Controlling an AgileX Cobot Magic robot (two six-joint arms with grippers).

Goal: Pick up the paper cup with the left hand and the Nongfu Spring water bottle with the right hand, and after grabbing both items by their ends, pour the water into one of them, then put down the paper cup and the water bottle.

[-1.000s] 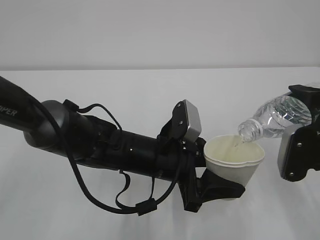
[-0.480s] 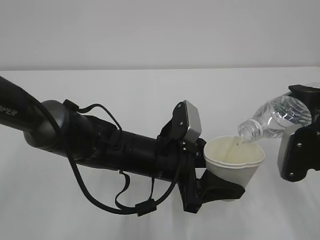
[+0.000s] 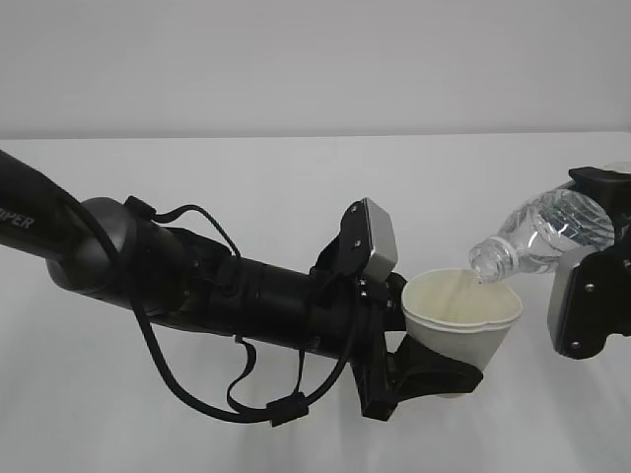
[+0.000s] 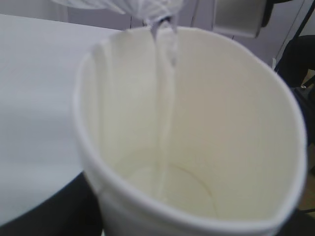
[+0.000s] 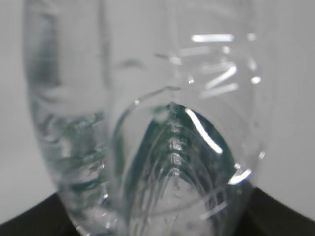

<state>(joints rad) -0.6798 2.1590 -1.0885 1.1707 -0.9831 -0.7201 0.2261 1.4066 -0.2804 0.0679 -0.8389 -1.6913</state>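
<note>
Pour in progress. Small white paper cup w/ rolled rim + cream inside (image 3: 461,317) is held up off the white surface (image 3: 296,197), roughly upright w/ a slight lean, so it can catch w/o spilling. Left hand's black claw (image 3: 434,372) is clenched on the cup's lower end: black fingers wrap the base from below, cup mouth sits above + right of the claw. Rim looks squeezed a bit oval in left wrist view, so grip seems firm.

Small clear ribbed plastic water bottle (image 3: 547,232) is tipped neck-down toward the cup, open mouth just over the far rim; thin clear stream of water (image 4: 165,98) runs down the inner wall into a shallow pool. Right hand's claw (image 3: 596,266) grasps the bottle's rear end near the surface's right edge; neck pokes out left of it. Both items are well above the surface, toward its front-right part.
</note>
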